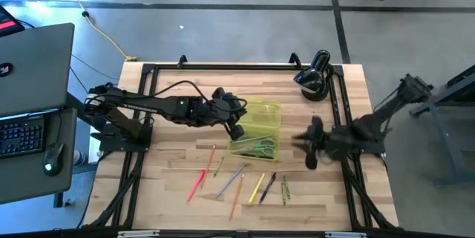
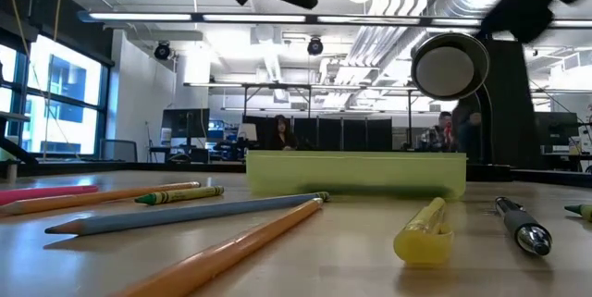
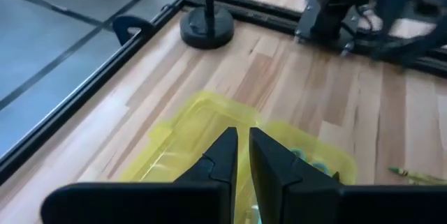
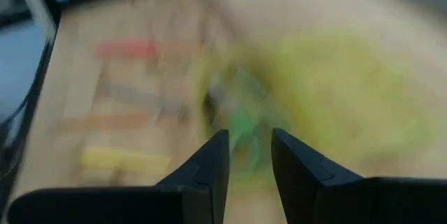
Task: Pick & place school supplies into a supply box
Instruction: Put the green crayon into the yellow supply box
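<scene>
The translucent yellow-green supply box [image 1: 258,125] lies mid-table, with the green-handled scissors [image 1: 260,147] inside its near end. It also shows in the low view as supply box [image 2: 356,173] and in the left wrist view as supply box [image 3: 188,137]. Several pens and pencils lie flat on the wood near it: pink pen [image 1: 196,184], orange pencil [image 1: 237,193], yellow pen [image 1: 257,188], black pen [image 1: 270,182]. My left gripper [image 1: 236,128] hovers over the box's left side, shut and empty; it shows as left gripper [image 3: 243,144]. My right gripper [image 1: 310,143] hangs right of the box, open and empty; it shows as right gripper [image 4: 250,147].
A black rounded device [image 1: 312,77] stands at the table's far right, also seen as black device [image 3: 207,23]. A black frame rail [image 1: 223,66] runs round the table. A laptop [image 1: 33,67] sits off the left edge. Bare wood lies left of the pens.
</scene>
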You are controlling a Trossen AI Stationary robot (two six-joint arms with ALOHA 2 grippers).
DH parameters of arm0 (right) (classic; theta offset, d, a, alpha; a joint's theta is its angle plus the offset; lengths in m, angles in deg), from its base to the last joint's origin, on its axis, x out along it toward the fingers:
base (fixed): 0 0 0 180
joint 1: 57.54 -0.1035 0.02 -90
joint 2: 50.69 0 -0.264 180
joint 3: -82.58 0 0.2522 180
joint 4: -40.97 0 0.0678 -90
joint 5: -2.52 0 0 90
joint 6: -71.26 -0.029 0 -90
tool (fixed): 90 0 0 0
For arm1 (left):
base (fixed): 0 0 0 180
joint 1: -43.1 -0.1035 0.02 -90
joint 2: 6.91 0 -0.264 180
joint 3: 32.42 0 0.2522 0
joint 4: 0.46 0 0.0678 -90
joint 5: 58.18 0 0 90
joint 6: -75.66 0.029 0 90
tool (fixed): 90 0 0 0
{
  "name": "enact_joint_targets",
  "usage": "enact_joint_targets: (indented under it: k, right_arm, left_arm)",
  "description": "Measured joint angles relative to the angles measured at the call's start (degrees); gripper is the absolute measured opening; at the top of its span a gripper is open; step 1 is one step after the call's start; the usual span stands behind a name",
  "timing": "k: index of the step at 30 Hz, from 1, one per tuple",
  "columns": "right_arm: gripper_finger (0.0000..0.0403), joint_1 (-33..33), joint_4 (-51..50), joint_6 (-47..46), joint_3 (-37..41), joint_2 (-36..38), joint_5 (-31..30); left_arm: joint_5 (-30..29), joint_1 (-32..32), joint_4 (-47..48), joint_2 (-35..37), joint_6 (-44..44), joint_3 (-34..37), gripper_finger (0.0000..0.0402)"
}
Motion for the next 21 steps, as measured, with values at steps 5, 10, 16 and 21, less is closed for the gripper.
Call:
enact_joint_targets:
  k: [5,10,16,21]
  right_arm:
    - [0.0087,-5.88,0.86,-16.52,1.74,-8.92,6.48]
    - [0.0087,-9.33,5.34,-21.19,1.01,-19.43,10.56]
    - [0.0087,-11.93,8.70,-26.56,-3.74,-31.93,7.30]
    - [0.0087,-12.32,3.06,-28.32,-11.24,-38.71,5.56]
  left_arm:
    - [-0.08,0.00,1.32,-0.01,-0.99,0.02,0.0067]
    - [-0.06,0.02,0.74,-0.02,-1.14,0.02,0.0067]
    - [0.14,0.02,1.00,-0.07,-3.03,0.02,0.0067]
    - [0.03,0.02,0.98,-0.07,-3.04,0.02,0.0067]
